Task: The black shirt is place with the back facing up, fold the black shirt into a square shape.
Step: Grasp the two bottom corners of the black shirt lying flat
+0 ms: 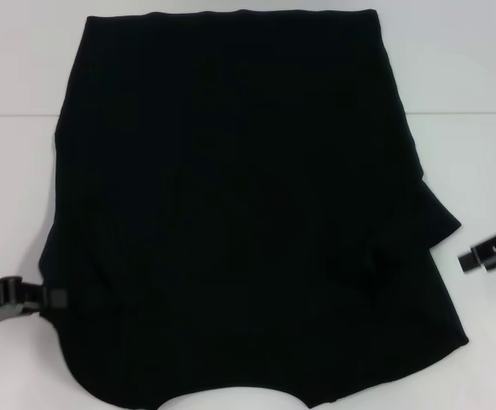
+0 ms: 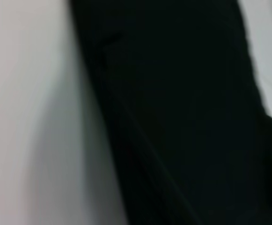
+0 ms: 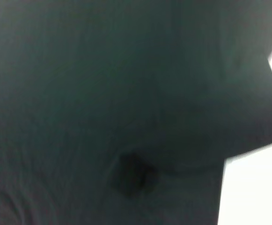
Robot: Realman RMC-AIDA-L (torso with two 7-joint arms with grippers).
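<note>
On white table [image 1: 8,68], one black shirt [image 1: 248,205], left gripper [image 1: 47,299] touching its edge, right gripper [image 1: 478,254] apart, grips unclear

I am looking at the black shirt [image 2: 182,112] lying on a white table [image 2: 28,112], its edge running slantwise.

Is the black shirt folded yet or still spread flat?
Partly folded: the black shirt shows no sleeves sticking out, with a folded flap on its right side. The left gripper touches its left edge; the right gripper stands apart.
</note>
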